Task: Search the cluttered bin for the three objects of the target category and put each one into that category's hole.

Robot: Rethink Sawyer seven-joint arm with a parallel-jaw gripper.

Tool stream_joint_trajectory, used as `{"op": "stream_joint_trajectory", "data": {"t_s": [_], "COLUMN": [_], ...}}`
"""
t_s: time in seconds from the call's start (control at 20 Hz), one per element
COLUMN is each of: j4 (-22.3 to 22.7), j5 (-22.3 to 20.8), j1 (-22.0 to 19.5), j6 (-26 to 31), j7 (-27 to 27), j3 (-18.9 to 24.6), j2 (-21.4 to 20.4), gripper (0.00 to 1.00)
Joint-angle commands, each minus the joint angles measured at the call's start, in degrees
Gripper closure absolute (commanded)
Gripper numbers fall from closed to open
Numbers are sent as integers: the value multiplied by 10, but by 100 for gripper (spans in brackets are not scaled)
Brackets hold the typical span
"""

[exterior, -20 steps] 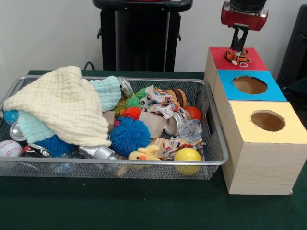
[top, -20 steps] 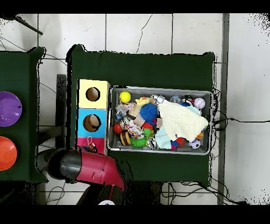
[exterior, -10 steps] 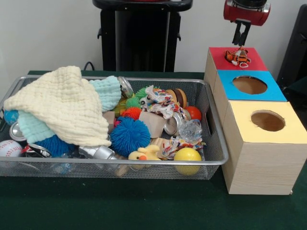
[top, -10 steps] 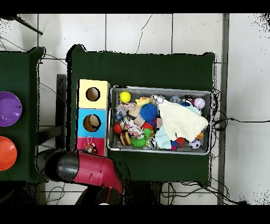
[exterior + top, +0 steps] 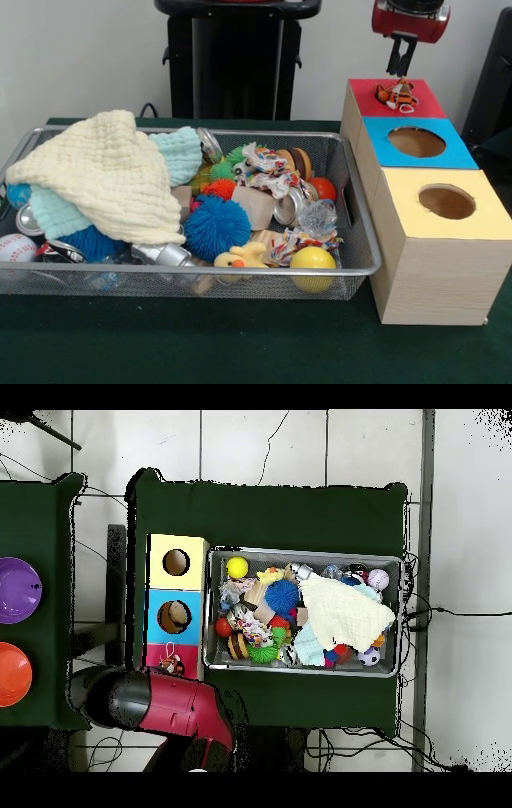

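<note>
A small orange striped tiger toy [image 5: 397,95] lies on the red top of the far box [image 5: 424,102], over the spot where its hole is. My gripper [image 5: 401,70] hangs just above the toy, closed, its two dark fingers together and holding nothing. From overhead the toy [image 5: 171,665] shows on the red box, and the red arm [image 5: 165,702] hides the gripper. The wire bin [image 5: 200,274] holds a cream cloth [image 5: 104,176], a blue spiky ball [image 5: 216,226], a yellow ball [image 5: 312,262], a yellow duck [image 5: 240,258] and cans.
A blue-topped box [image 5: 376,148] and a yellow-topped box [image 5: 400,188] with open round holes stand in a row beside the bin's right side. On a side table seen from overhead sit a purple bowl [image 5: 18,589] and an orange bowl [image 5: 10,674].
The gripper has moved only slightly above the tiger toy, which stays lying on the red box. In the last half second almost nothing moved.
</note>
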Motion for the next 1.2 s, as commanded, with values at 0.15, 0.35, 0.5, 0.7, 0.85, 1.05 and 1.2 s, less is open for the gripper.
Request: {"op": "stream_joint_trajectory", "data": {"t_s": [0.15,0.35,0.5,0.7,0.85,1.05,1.2], "j4": [36,33,18,22,28,27,30], "j5": [43,50,47,58,71,76,81], "j1": [-26,-28,-16,-9,-12,-9,-2], "j6": [-36,-39,-10,6,-3,4,4], "j7": [135,135,148,163,163,166,170], "j3": [50,51,38,38,46,42,40], "j2": [25,34,33,22,25,22,21], "gripper": [100,100,100,100,100,100,100]}}
